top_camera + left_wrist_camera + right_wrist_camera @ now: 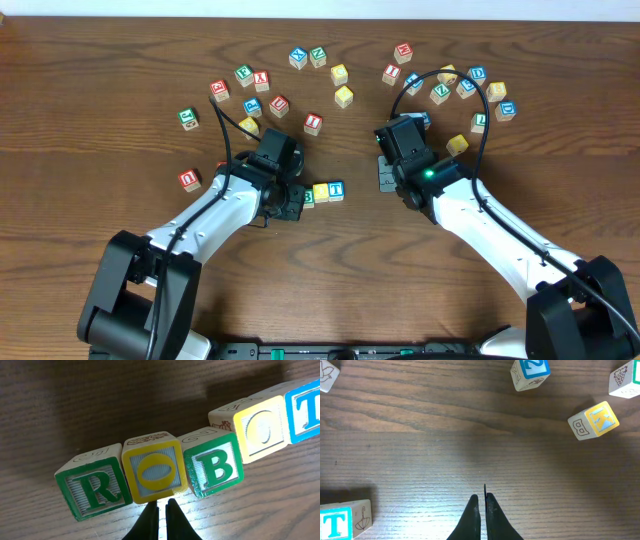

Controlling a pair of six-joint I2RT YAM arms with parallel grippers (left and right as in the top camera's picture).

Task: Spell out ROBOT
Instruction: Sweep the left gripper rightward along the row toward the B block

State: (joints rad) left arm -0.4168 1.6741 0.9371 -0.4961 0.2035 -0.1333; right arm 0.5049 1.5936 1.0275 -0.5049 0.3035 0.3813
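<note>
Holding left gripper [159, 506] closed, empty, at 6 o'clock of first O cube [154, 474], probably for squaring the R-O-B-O-T row [214, 469], with right gripper [482, 499] closed, empty, at row's 3 o'clock.

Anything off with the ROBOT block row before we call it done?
The letters read in order and all face up, but the row kinks. The B sits forward of the line of R, both Os and T. Nothing is damaged or toppled.
</note>
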